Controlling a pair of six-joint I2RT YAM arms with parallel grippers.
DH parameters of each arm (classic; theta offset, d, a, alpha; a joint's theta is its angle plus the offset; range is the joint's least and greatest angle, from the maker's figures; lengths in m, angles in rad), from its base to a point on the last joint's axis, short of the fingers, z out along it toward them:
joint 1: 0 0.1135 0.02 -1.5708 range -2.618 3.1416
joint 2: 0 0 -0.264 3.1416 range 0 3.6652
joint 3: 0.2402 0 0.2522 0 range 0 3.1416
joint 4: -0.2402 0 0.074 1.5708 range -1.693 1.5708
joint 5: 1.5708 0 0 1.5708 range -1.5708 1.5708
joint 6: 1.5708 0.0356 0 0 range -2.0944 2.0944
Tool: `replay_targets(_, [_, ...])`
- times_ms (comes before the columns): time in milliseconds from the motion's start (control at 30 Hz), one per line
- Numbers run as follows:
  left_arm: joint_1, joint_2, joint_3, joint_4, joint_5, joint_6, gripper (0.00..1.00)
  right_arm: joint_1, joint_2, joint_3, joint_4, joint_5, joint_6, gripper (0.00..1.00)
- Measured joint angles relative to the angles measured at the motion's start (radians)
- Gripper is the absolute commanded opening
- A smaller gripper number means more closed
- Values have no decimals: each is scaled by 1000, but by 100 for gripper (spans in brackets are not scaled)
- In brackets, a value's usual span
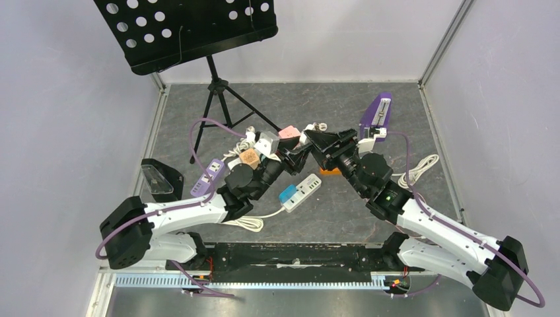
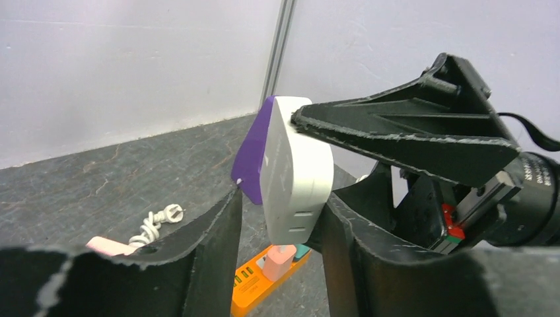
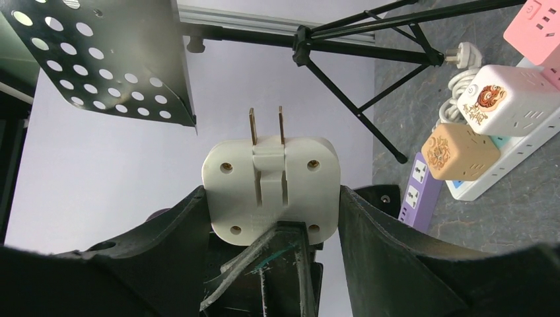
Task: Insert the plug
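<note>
A white plug adapter (image 3: 271,188) with two flat brass prongs pointing sideways is held in the air between the two grippers. My right gripper (image 3: 271,191) is shut on its two side edges. It also shows in the left wrist view (image 2: 294,172), where my left gripper (image 2: 282,198) is open around it: the right finger touches it and the left finger (image 2: 218,231) stands apart. The grippers meet above the middle of the table (image 1: 305,150). An orange power strip (image 2: 254,284) with a pink plug in it lies below.
A white power strip with a blue end (image 1: 300,191) lies near the front. A purple strip (image 1: 209,176) lies at the left, a purple metronome (image 1: 376,115) at the back right. Cube sockets (image 1: 261,148) cluster behind the left arm. A music stand (image 1: 191,30) stands at the back left.
</note>
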Motion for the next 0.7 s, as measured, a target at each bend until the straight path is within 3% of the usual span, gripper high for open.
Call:
replay_targets(67, [-5,9,0,25,2,0,37,0,0,-2,4,-4,8,51])
replay_targets(167, [-12,23,2,50,8,4,2,-2,1,-3,7,-13,15,60])
replay_targets(300, [-12,31,5,35,1,40,2,-14,15,-4,3,-26,24,87])
replay_targets(400, [-10,20,18,-34,-17,40,2,-17,24,-4,-6,-61,-24,98])
replay_targets(567, [-8,-98,63,-304,-42,40,2,-26,-23,-17,-58,-69,-185,98])
replay_targets(700, [-1,-233,124,-565,-32,40,2,-28,-161,-45,-93,-62,-417,98])
